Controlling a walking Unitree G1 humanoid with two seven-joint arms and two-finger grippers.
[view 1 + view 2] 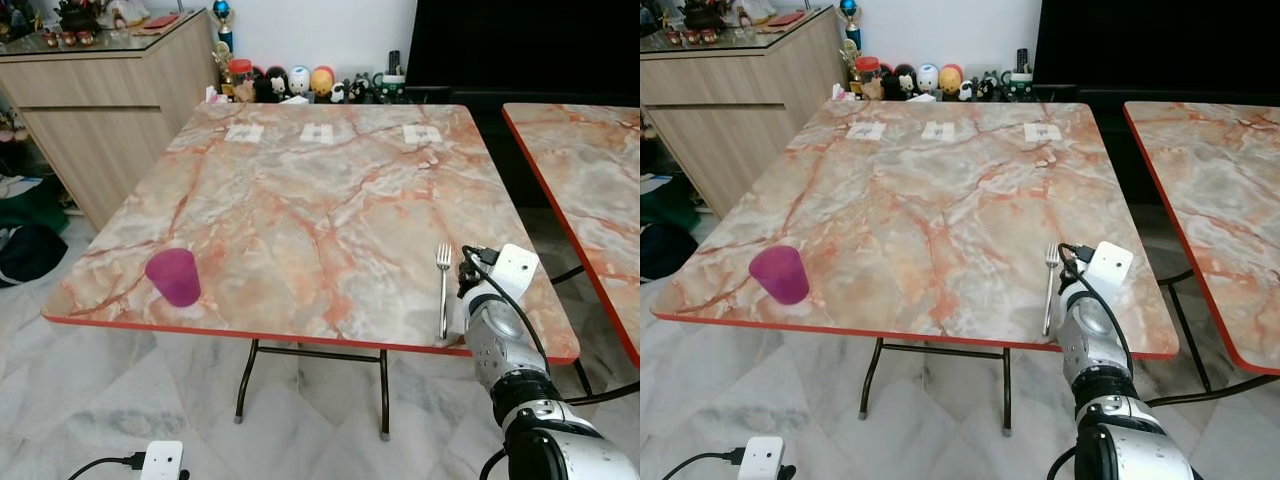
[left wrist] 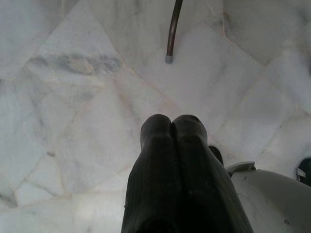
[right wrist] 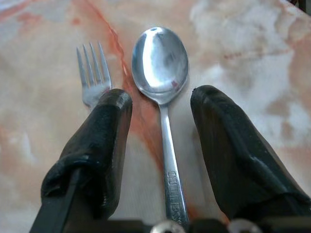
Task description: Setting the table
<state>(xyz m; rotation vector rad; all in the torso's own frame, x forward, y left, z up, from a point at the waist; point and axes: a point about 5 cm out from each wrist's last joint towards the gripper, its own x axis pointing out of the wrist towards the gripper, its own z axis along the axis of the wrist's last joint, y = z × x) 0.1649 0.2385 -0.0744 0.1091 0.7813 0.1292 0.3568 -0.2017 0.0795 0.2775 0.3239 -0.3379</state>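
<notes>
Right gripper (image 3: 158, 145) at table's (image 1: 300, 200) five o'clock edge, fingers spread astride spoon (image 3: 163, 82), shiny bowl up, fork (image 1: 443, 285) just beside, left gripper (image 2: 172, 145) clenched above floor, pink cup (image 1: 174, 276) at eight o'clock.

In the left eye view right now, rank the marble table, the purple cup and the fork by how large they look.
1. Marble table: largest by far.
2. Purple cup: next.
3. Fork: smallest. The fork is longer but very thin, the cup shorter and wider, and both sit near the table's front edge.
</notes>
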